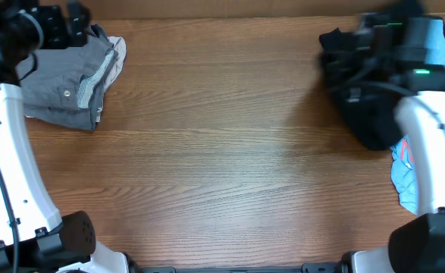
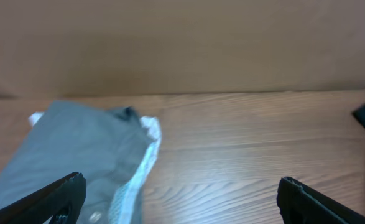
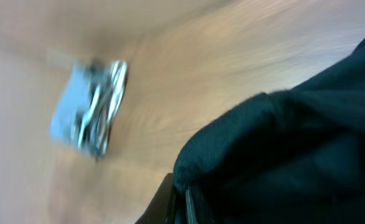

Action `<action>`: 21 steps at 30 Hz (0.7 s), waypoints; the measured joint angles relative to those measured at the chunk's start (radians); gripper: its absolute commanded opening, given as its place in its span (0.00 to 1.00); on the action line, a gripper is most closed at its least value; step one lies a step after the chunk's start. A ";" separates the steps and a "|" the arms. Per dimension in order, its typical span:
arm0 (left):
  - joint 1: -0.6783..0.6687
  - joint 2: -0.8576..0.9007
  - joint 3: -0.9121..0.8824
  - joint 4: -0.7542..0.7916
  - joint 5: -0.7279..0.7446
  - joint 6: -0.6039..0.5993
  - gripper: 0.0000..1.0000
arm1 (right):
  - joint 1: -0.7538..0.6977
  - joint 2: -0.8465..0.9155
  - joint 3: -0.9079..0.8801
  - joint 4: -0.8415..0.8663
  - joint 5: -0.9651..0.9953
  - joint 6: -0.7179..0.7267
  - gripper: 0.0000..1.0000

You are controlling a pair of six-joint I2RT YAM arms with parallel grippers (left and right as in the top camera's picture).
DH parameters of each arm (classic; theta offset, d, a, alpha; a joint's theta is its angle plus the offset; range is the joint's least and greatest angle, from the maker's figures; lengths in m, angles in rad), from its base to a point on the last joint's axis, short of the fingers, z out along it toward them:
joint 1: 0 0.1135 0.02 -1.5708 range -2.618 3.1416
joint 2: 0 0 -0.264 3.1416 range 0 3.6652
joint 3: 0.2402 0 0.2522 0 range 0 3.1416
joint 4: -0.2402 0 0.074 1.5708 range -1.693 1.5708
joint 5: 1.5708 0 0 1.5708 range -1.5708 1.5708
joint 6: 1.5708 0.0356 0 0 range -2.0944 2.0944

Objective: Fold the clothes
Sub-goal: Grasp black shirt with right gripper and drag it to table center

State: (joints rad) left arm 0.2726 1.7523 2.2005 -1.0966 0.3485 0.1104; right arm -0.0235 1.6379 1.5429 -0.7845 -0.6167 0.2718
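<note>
Grey garment [image 1: 74,83] [image 2: 83,155]: loosely folded, pale lining showing along one edge, far left corner. Black garment [image 1: 362,106] [image 3: 294,155]: held up in my right gripper, over the far right corner. Blue cloth [image 1: 404,178]: bunched, at right edge just beside the black garment, partly hidden.

Under me lies a brown wood-grain counter [image 1: 222,152], its grain running side to side, with a soft pale sheen of light near the middle. Behind its far edge I see a plain, flat tan wall [image 2: 182,43], evenly lit.
</note>
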 measured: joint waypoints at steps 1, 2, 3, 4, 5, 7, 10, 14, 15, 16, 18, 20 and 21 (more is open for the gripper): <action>0.018 0.000 0.000 -0.007 0.000 -0.001 1.00 | 0.075 0.002 0.000 -0.011 0.024 -0.003 0.04; 0.035 0.000 0.000 -0.014 0.000 -0.003 1.00 | 0.137 0.004 0.000 -0.024 0.048 -0.004 0.04; 0.052 0.000 0.000 -0.024 0.000 -0.003 1.00 | 0.200 0.009 0.000 -0.037 0.074 -0.006 0.04; 0.066 0.000 0.000 -0.032 0.000 -0.003 1.00 | 0.261 0.016 0.000 -0.048 0.098 -0.006 0.04; 0.076 0.000 0.000 -0.039 0.000 -0.003 1.00 | 0.327 0.028 0.000 -0.059 0.124 -0.008 0.04; 0.090 0.000 0.000 -0.045 -0.001 -0.003 1.00 | 0.426 0.054 0.000 -0.074 0.153 -0.011 0.04; 0.092 0.000 0.000 -0.056 -0.013 -0.003 1.00 | 0.556 0.103 0.000 -0.097 0.180 -0.011 0.04; 0.092 0.000 0.000 -0.058 -0.028 -0.003 1.00 | 0.686 0.149 0.000 -0.130 0.200 -0.032 0.15; 0.092 0.000 0.000 -0.058 -0.031 -0.003 1.00 | 0.719 0.154 0.000 -0.142 0.203 -0.047 0.17; 0.092 0.000 0.000 -0.058 -0.031 -0.003 1.00 | 0.747 0.156 0.000 -0.153 0.205 -0.061 0.18; 0.092 0.000 0.000 -0.058 -0.034 -0.003 1.00 | 0.793 0.157 0.000 -0.169 0.206 -0.077 0.25; 0.092 0.000 0.000 -0.058 -0.035 -0.003 1.00 | 0.830 0.157 0.000 -0.182 0.205 -0.093 0.35; 0.092 0.000 0.000 -0.058 -0.035 -0.003 1.00 | 0.840 0.157 0.000 -0.188 0.203 -0.099 0.41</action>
State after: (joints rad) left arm 0.3649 1.7523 2.2005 -1.1545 0.3134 0.1074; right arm 0.8165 1.7947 1.5429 -0.9722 -0.4141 0.1726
